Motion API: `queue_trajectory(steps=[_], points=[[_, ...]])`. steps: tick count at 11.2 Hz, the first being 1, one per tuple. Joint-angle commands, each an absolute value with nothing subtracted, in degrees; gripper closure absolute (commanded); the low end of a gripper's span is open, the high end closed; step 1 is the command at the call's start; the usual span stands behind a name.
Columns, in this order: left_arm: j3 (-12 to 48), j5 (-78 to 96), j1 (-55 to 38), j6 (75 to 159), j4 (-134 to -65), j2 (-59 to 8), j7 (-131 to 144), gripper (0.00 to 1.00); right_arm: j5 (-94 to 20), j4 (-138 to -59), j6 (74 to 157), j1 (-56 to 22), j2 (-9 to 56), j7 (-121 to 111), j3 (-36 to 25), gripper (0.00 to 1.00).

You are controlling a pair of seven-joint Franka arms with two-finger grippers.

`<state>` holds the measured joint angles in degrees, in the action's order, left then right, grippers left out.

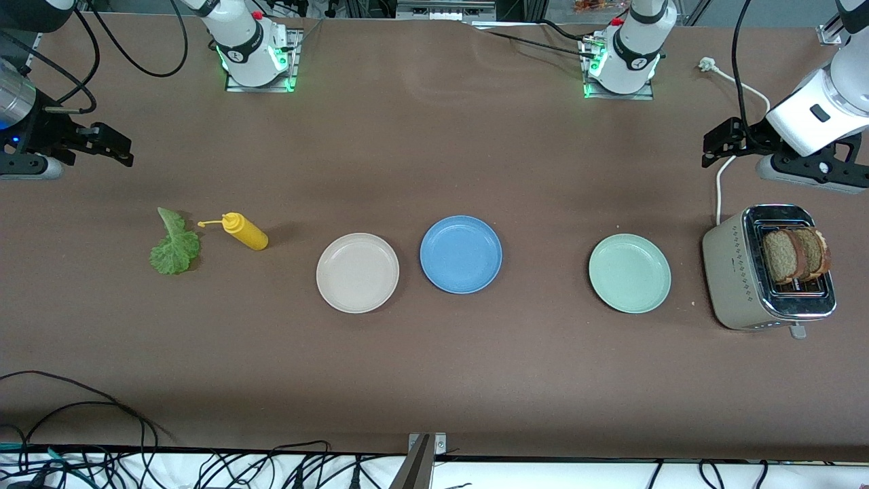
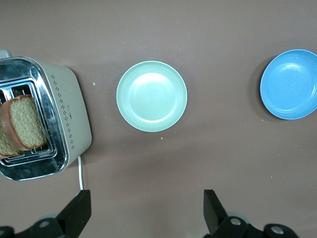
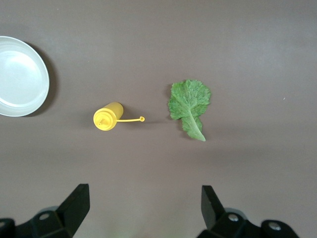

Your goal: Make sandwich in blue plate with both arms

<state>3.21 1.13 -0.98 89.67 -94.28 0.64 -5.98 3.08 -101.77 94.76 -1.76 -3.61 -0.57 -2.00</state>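
Presently: blue plate [image 1: 461, 254], centre frame on the desk [image 1: 434, 373], bare. Bread slices [image 1: 794, 255] upright in toaster [image 1: 770, 268], right edge, faces toward the frame's sides. Lettuce leaf [image 1: 175, 244], left, flat, long axis top-to-bottom. Left pincer [image 2: 146, 213] open, hanging above the desk by the toaster; right pincer [image 3: 143, 210] open, above the desk near the lettuce.

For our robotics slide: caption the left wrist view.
Open left gripper hovers over the table near toaster holding bread slices, mint-green plate and blue plate.

Our brown bread slices' [image 1: 794, 255] lower halves inside beige metal toaster [image 1: 736, 278]; round cream-white plate [image 3: 20, 77] edge-cropped on right wrist view.
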Motion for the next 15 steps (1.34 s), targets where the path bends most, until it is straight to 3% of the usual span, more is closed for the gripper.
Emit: queue_trajectory(steps=[1,6,15], points=[[3.2,1.9,-0.6,88.5,-93.6,1.1,-6.2,0.00,3.3,-102.7,94.8,-1.8,-2.7,-1.5,-1.9,0.00],[3.2,1.9,-0.6,88.4,-93.6,1.1,-6.2,0.00,4.3,-102.6,95.7,-1.7,1.0,-6.6,-2.0,0.00],[3.2,1.9,-0.5,88.4,-93.6,1.1,-6.2,0.00,8.3,-104.0,106.0,-0.5,12.3,-19.6,-7.7,0.00]])
